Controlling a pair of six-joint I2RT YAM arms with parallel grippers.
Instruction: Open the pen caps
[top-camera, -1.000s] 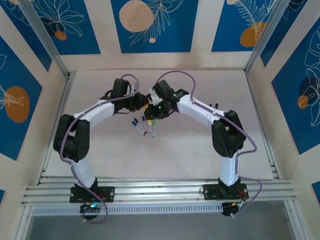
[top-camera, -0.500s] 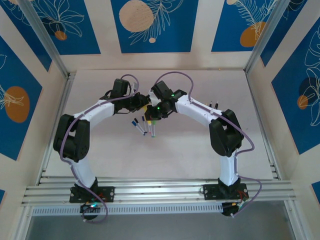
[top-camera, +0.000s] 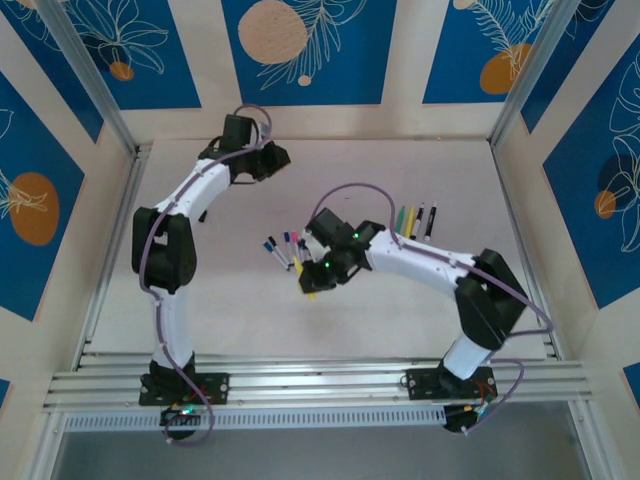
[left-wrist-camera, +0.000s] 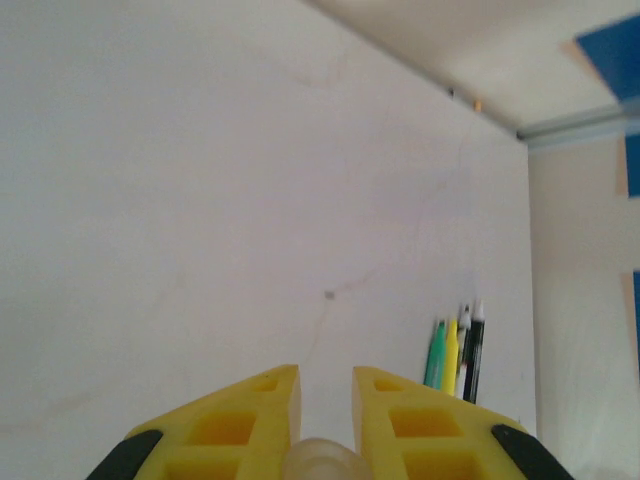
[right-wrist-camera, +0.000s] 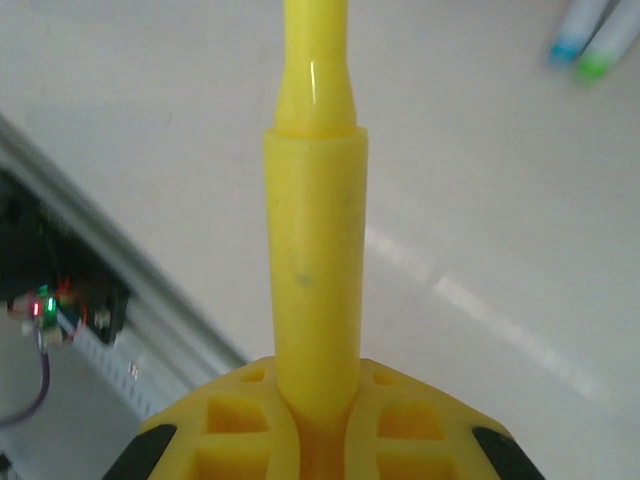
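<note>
- Right jaws: closed tight on a yellow pen. In the right wrist view the right gripper clamps the pen's thick section between its fingers. The pen narrows to a thinner neck further out and runs off the top edge.
- Left jaws: nearly together, with only a slim gap. In the left wrist view a pale piece sits lodged between them at the bottom edge. Too little of it shows to tell whether it is a cap.
- From above, the right gripper is over the middle of the table. The left gripper is well apart from it, near the far edge, a little left of the middle.
- The small pens lie in a loose fan on the table just beside the right gripper, on its far left side, with coloured caps on their ends.
- The tail ends of two white pens, one blue and one green, lie side by side on the table beyond the held pen.
- Four pens lie in a row to the right of the centre: one green, one yellow and two dark.
</note>
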